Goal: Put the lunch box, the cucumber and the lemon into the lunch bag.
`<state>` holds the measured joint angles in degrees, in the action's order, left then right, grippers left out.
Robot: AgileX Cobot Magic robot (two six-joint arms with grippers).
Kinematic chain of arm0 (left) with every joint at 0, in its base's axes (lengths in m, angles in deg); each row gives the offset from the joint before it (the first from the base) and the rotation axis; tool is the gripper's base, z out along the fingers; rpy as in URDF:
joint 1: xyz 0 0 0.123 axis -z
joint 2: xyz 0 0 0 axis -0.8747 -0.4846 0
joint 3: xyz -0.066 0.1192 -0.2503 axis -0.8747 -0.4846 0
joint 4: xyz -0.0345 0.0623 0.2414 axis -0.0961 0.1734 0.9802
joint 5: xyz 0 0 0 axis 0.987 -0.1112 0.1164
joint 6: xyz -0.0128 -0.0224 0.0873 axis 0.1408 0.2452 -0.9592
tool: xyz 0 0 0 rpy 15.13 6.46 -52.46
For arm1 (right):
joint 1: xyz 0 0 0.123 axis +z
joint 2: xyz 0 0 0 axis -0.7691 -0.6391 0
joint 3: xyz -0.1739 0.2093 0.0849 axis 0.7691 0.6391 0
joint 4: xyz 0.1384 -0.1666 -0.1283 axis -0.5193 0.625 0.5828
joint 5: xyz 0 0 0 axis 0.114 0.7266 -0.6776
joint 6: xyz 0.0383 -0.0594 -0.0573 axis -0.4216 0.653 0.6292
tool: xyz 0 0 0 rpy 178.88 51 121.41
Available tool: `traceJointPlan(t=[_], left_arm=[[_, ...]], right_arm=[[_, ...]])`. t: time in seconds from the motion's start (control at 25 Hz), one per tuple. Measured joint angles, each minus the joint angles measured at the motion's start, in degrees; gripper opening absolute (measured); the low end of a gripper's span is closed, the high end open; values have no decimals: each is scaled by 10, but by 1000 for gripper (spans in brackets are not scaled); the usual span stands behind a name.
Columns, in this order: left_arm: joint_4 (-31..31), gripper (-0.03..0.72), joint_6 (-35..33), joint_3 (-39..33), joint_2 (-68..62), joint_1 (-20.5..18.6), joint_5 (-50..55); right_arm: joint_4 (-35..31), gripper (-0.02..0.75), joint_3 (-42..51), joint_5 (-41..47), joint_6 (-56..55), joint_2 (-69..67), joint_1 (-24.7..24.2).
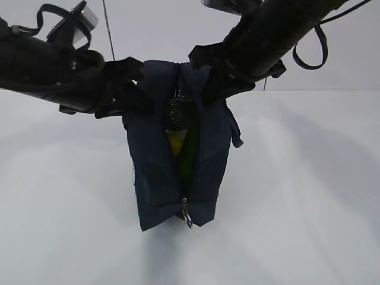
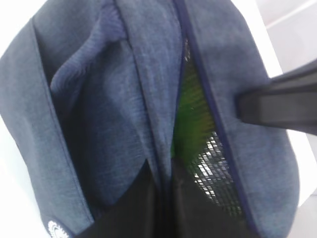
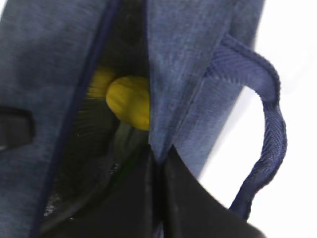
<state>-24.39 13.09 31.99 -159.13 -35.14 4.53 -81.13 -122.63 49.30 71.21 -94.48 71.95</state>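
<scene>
Now | lunch bag (image 1: pixel 153 172) edges pinched in both jaws | lemon (image 3: pixel 130 101) inside

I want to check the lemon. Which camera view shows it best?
The right wrist view: the lemon shows clear and yellow inside the bag. The exterior view gives only a yellowish sliver in the opening. The left wrist view shows green, no lemon.

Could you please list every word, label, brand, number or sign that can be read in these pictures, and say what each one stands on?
No text can be read in any view.
A small white round logo sits on the lunch bag at the bottom edge of the left wrist view; it is cut off and too blurred to read.
The exterior and right wrist views show no lettering.
</scene>
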Motion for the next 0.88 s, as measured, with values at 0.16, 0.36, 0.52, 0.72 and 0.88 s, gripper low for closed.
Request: traceJointPlan(t=[0.16,0.36,0.52,0.72,0.88], left_arm=[[-2,3,0,32,-29,18,-1],[-8,3,0,39,-45,24,-1],[-9,3,0,39,-48,26,-1],[-16,3,0,50,-64,26,4],[-17,20,0,68,-84,26,10]], right_arm=[[5,21,0,-2,-4,4,-6],[25,21,7,-1,-23,8,-26],[27,21,39,-14,-27,29,-36],[28,21,70,-36,-27,40,-36],[28,21,75,-47,-27,40,-36]])
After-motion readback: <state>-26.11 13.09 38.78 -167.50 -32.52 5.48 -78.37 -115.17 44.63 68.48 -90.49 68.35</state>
